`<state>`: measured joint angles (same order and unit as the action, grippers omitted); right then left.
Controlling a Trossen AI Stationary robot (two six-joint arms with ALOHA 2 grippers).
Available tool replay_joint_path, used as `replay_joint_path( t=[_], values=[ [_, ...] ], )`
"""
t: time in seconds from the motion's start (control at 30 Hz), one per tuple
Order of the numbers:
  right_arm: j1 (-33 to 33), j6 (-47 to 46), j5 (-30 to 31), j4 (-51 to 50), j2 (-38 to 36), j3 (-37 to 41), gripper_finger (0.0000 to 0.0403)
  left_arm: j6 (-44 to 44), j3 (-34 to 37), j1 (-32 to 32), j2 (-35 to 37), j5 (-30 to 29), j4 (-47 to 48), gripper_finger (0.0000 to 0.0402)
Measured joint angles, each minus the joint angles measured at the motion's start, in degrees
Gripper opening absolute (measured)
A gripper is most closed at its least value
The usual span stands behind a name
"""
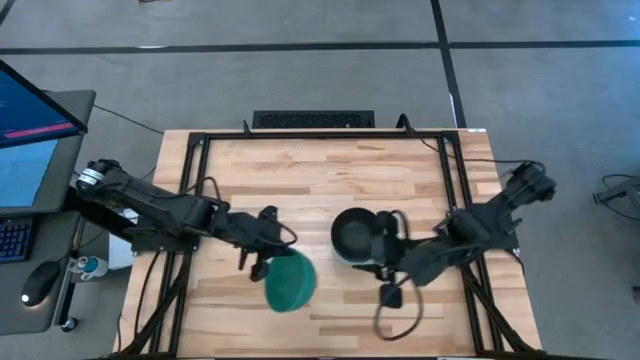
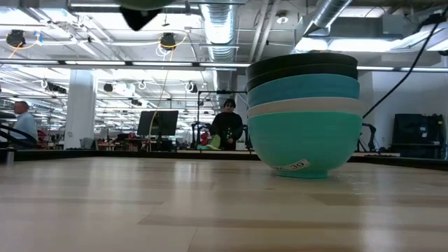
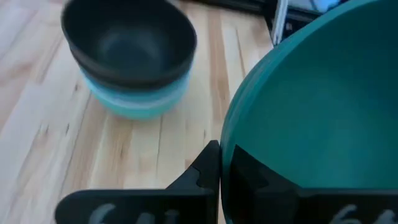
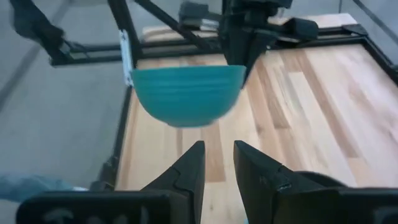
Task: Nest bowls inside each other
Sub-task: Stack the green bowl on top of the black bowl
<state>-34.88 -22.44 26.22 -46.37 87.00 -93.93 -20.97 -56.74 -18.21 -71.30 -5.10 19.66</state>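
Note:
A teal-green bowl (image 1: 290, 282) (image 4: 186, 93) hangs above the table's near middle, with my left gripper (image 1: 268, 262) (image 3: 222, 157) shut on it. Just beyond it stands a stack of several nested bowls (image 1: 353, 235) (image 2: 304, 115) (image 3: 130, 62). That stack has a cyan bowl resting on the wood, then white and blue ones, and two black ones on top. My right gripper (image 1: 386, 264) (image 4: 217, 165) hovers just right of the stack and points toward the held bowl. It is open, with nothing between its fingers. My left gripper holds the teal-green bowl by its rim (image 3: 231, 134), on the far side. One finger (image 3: 208, 168) is outside the wall and the other (image 3: 261, 180) is inside. The fingers slant down from the left. The bowl is lifted clear, tilted, its mouth leaning toward the table's left.
Black frame rails (image 1: 190, 200) run along the table's left, right and far sides. A monitor and a keyboard (image 1: 20, 150) stand off the table's left edge. Bare wood (image 1: 300, 170) lies behind the stack and along the near edge. A person (image 2: 227, 126) stands in the room beyond.

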Motion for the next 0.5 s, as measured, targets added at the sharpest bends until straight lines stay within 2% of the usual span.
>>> replay_joint_path(
  t=[0.13,0.27,0.5],
  values=[
    [-1.89,-1.46,-0.02,8.41,-9.57,14.09,0.0107,1.97,-5.4,2.86,-5.11,0.08,0.19,0.0],
    [-3.12,-3.02,0.0,16.46,-18.83,26.39,0.0107,6.41,-14.66,5.62,-12.24,0.28,5.03,0.0],
    [-3.41,-4.12,0.86,18.46,-31.16,38.56,0.0107,12.92,-29.89,11.92,-24.17,6.19,7.28,0.0]
  ],
)
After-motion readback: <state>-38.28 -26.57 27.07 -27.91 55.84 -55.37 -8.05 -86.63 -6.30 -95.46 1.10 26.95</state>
